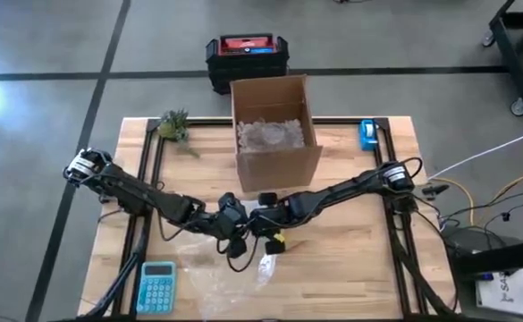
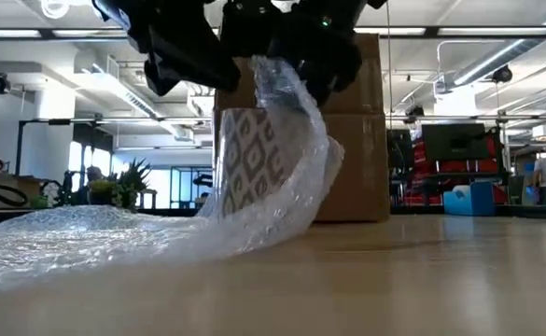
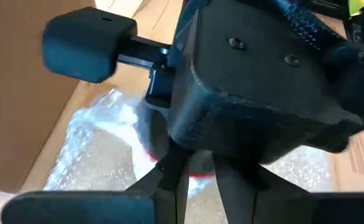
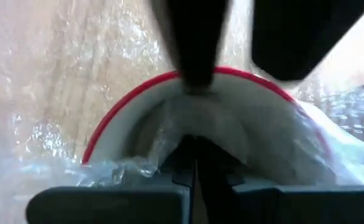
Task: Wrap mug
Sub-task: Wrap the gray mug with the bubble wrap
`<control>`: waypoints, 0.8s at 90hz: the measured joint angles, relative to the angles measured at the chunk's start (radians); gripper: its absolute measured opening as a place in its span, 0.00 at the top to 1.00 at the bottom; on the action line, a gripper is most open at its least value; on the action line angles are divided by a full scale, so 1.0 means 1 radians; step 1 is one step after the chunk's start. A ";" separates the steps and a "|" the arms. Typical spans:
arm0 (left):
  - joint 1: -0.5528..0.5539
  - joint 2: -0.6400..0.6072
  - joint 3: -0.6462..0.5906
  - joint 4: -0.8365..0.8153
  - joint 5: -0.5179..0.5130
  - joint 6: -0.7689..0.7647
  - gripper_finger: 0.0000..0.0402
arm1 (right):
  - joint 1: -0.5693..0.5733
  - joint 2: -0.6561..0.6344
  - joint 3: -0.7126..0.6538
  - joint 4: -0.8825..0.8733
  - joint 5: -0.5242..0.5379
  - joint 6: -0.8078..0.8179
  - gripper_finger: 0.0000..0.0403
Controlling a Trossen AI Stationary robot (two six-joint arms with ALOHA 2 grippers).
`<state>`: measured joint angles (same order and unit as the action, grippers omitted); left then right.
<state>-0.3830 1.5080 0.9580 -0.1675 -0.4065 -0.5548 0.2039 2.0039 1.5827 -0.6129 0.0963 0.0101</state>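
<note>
While the patterned mug point(image 2: 246, 161) stands upright directly beneath both grippers, we see the right gripper point(image 4: 193, 163) jaws pinching bubble wrap point(image 2: 114, 233) over its rim; the left's we cannot tell.

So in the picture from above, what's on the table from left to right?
Calculator → plant → box → blue tape holder.

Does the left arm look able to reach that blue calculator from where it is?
Probably yes. The calculator lies bare on the table near the left gripper, with only loose bubble wrap beside it. But that gripper is busy at the mug with the right gripper.
</note>
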 joint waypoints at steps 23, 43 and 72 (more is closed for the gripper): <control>0.001 0.049 -0.006 -0.001 -0.003 -0.001 0.85 | -0.002 -0.069 0.068 -0.091 0.008 -0.012 0.99; 0.003 0.052 -0.010 -0.004 -0.006 -0.001 0.85 | -0.001 -0.100 0.080 -0.110 -0.137 -0.022 0.99; 0.002 0.048 -0.014 -0.019 -0.006 -0.008 0.85 | -0.028 0.023 0.064 -0.103 -0.119 -0.029 0.99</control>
<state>-0.3813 1.5556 0.9443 -0.1866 -0.4129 -0.5624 0.1760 2.0269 1.6468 -0.7154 -0.0225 -0.0193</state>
